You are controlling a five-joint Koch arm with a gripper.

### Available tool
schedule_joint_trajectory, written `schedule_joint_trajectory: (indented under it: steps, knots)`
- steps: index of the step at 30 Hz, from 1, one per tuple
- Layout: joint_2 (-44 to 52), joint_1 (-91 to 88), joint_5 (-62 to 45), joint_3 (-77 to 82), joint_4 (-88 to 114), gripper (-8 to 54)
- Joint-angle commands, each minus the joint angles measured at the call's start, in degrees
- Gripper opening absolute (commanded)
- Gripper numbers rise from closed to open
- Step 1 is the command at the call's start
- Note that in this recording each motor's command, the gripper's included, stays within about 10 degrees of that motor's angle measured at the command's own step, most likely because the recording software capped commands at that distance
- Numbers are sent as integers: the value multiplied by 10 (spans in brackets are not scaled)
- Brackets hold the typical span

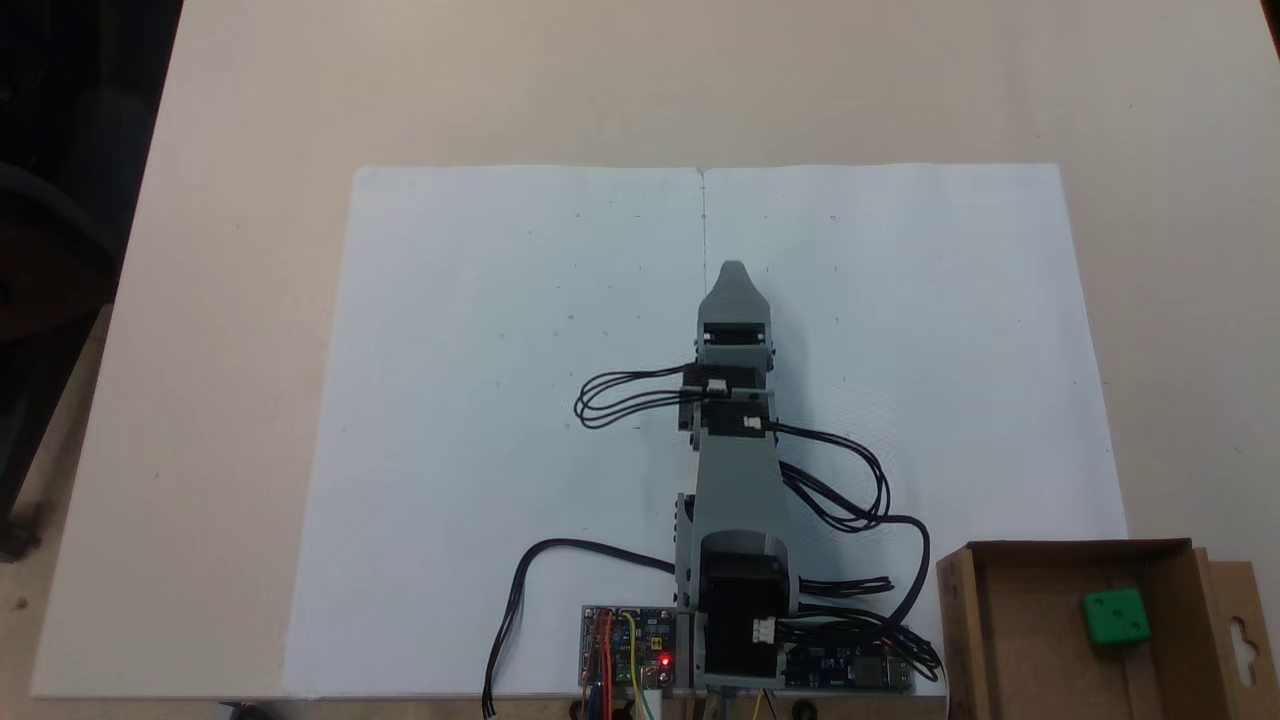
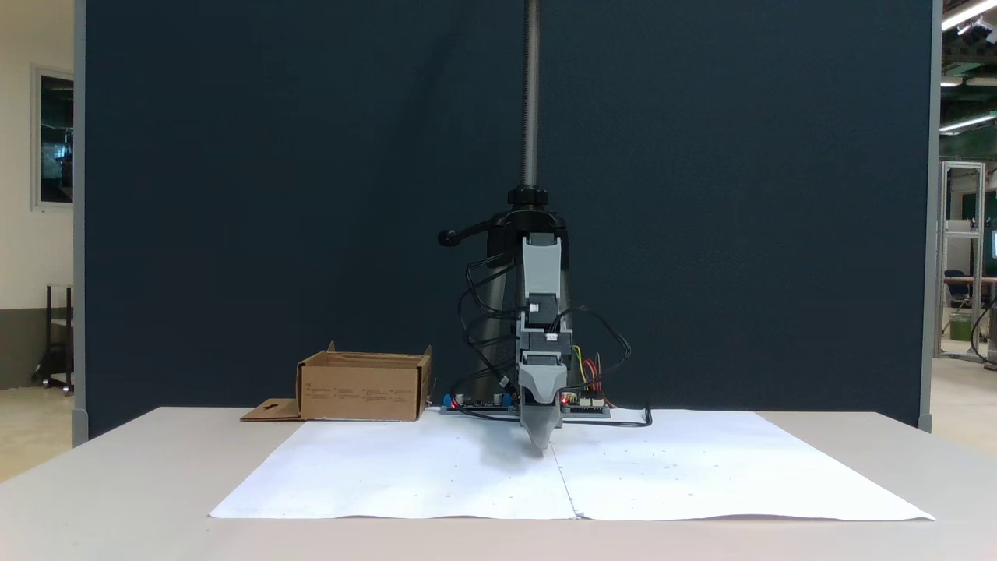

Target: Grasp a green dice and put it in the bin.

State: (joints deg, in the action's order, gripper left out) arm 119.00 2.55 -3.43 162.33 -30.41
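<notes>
Pointing down at the paper, the gripper (image 1: 733, 270) sits near the middle seam of the white sheets (image 1: 500, 400), its tip close to or touching the surface in a fixed view (image 2: 539, 446). Nothing is between the jaws; they look closed to a single point, though both cameras see them more or less in line, so I cannot tell for sure whether they are together or slightly parted. Behind the gripper the arm (image 1: 738, 480) folds back over its base, with black cables (image 1: 850, 490) looping off to either side and a circuit board (image 1: 628, 648) with a red light at the table (image 1: 250, 100) edge.

Further out, the dice (image 1: 1116, 616) lies inside the bin (image 1: 975, 620), on the box floor toward the flap side, well apart from the gripper. The bin (image 2: 362, 387) stands just off the paper's corner beside the base.

Judging by this, the drop is done and the arm is still moving over the paper. No further grasp seems called for; the next move would only be holding still or resetting.
</notes>
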Motion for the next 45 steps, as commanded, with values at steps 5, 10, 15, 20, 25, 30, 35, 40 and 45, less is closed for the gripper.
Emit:
schedule_joint_trajectory:
  steps: [5, 10, 15, 20, 25, 30, 35, 40, 45]
  knots:
    - [37, 2, -1, 57, -179, 441]
    - [83, -6, -2, 112, -278, 441]
    - [125, -6, -1, 156, -377, 442]
    - [152, -6, -2, 170, -466, 445]
    - [160, -4, -2, 170, -542, 446]
    - [160, -1, -2, 171, -541, 447]
    - [160, -1, -1, 170, -541, 448]
    - [159, 0, -1, 170, -541, 449]
    - [160, -1, 1, 170, -541, 463]
